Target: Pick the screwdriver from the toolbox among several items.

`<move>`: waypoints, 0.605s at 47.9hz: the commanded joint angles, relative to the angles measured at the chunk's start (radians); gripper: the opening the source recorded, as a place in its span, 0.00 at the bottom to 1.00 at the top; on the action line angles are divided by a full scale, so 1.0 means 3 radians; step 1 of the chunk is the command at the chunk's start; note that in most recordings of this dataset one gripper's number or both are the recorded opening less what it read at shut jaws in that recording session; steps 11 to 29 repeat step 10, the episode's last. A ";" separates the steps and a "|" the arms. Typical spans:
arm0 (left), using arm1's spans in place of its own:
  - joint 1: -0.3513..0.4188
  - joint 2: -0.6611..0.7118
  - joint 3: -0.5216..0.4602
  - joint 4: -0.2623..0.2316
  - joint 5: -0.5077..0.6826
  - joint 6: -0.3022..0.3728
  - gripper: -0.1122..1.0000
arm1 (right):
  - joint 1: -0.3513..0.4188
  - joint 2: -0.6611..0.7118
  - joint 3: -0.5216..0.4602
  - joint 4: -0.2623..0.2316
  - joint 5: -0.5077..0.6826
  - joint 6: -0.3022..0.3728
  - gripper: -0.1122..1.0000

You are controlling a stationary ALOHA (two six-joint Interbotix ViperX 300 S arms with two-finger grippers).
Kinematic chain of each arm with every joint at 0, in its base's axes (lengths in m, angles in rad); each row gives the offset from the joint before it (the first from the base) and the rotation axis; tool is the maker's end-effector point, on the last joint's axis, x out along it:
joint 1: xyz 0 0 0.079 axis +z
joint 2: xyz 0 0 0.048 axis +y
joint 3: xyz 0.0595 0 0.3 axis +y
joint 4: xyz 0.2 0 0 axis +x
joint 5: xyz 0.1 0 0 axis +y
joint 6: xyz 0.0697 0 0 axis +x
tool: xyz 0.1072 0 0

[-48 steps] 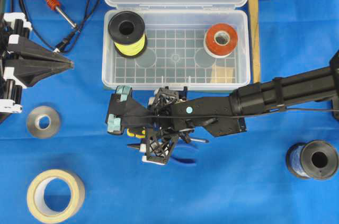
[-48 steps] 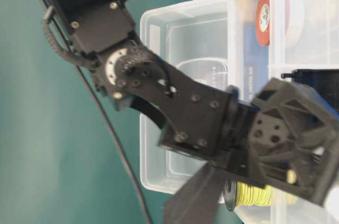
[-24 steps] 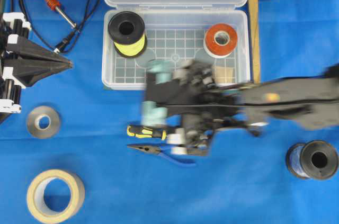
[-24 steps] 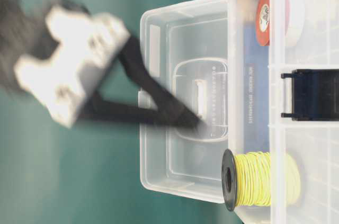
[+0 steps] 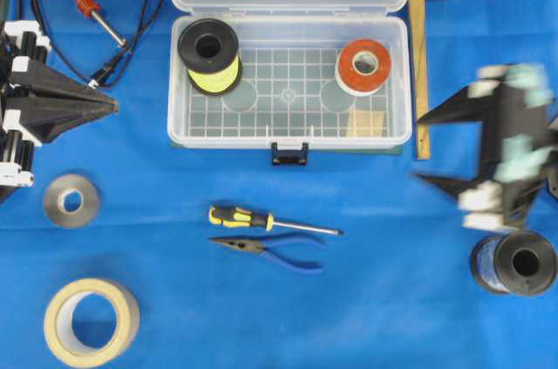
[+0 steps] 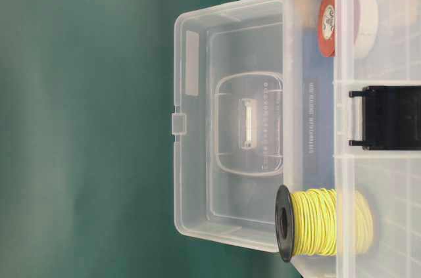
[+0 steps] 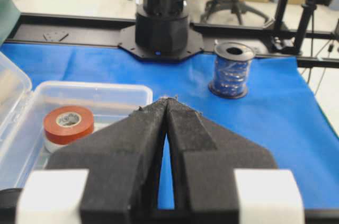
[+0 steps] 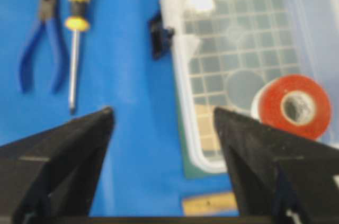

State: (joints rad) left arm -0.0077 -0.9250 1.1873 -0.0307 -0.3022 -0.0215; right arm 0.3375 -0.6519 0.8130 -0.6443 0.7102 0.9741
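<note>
Right gripper was motion-blurred in the overhead view; the wrist view showed its jaws spread wide, holding nothing. Left gripper was pressed closed, empty, at the left edge. The small screwdriver with yellow-and-black handle and thin silver shaft lay flat on the blue cloth, outside and near of the clear plastic toolbox, just beside the blue-handled needle-nose pliers.
</note>
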 commanded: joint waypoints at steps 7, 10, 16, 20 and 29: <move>-0.0026 0.0026 -0.0026 -0.0010 -0.0036 0.0000 0.10 | 0.0005 -0.0731 0.0695 -0.0256 -0.0271 0.0143 0.78; -0.0026 0.0031 -0.0026 -0.0010 -0.0046 0.0000 0.10 | 0.0000 -0.0910 0.0890 -0.0343 -0.0399 0.0215 0.78; -0.0026 0.0031 -0.0026 -0.0010 -0.0046 0.0000 0.10 | 0.0000 -0.0910 0.0890 -0.0343 -0.0399 0.0215 0.78; -0.0026 0.0031 -0.0026 -0.0010 -0.0046 0.0000 0.10 | 0.0000 -0.0910 0.0890 -0.0343 -0.0399 0.0215 0.78; -0.0026 0.0031 -0.0026 -0.0010 -0.0046 0.0000 0.10 | 0.0000 -0.0910 0.0890 -0.0343 -0.0399 0.0215 0.78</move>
